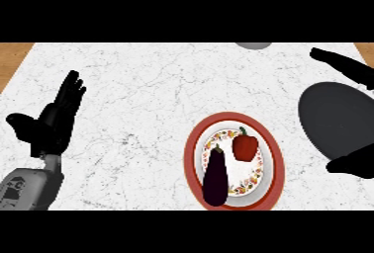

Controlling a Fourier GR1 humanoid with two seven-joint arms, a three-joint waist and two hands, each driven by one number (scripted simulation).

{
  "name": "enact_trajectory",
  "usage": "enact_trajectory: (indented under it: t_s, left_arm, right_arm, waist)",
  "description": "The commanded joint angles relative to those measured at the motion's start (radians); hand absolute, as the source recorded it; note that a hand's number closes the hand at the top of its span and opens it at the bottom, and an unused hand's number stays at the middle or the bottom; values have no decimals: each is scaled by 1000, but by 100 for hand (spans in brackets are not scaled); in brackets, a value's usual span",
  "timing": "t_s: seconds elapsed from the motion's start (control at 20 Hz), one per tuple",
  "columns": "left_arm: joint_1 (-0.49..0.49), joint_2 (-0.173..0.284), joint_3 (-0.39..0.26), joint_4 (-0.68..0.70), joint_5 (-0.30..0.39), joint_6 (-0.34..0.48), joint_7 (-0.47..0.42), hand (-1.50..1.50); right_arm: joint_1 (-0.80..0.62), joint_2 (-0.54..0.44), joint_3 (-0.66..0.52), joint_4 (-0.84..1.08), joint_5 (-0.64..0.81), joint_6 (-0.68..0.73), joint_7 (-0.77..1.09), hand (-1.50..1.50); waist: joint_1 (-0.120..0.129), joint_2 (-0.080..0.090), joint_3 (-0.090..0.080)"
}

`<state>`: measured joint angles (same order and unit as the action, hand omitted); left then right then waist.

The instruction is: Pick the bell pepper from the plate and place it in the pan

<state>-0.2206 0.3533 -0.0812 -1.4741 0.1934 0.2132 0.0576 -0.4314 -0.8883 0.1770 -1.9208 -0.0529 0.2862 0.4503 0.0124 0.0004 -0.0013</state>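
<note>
The left robot hand point(55, 118) rests open at the left edge of the white marble counter point(146, 89), fingers straight and pointing up. The right robot hand point(354, 162) shows only as a dark shape overlapping the dark pan point(332, 118) at the right, so whether it is open cannot be told. The red bell pepper point(245, 146) lies on the red-rimmed plate point(272, 185), just beside a dark eggplant point(214, 175).

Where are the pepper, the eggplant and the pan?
bell pepper point(245, 147), head view, middle of its red body.
eggplant point(214, 179), head view, its dark belly.
pan point(337, 121), head view, bare inside.
</note>
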Motion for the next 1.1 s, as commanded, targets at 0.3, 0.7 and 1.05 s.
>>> enact_trajectory:
  t_s: [0.3,0.7,1.05]
  left_arm:
    - [3,-26,12,-13,-48,-17,14,0]
    - [8,-24,73,-11,-44,-67,-3,0]
    - [-79,-62,102,107,-59,-79,-20,0]
  right_arm:
    - [-178,262,132,86,41,97,133,-150]
    - [-55,333,127,50,192,117,227,-150]
    - [-74,382,108,123,261,190,263,-150]
  waist:
    - [-1,0,1]
    - [-9,-1,1]
    - [-11,1,1]
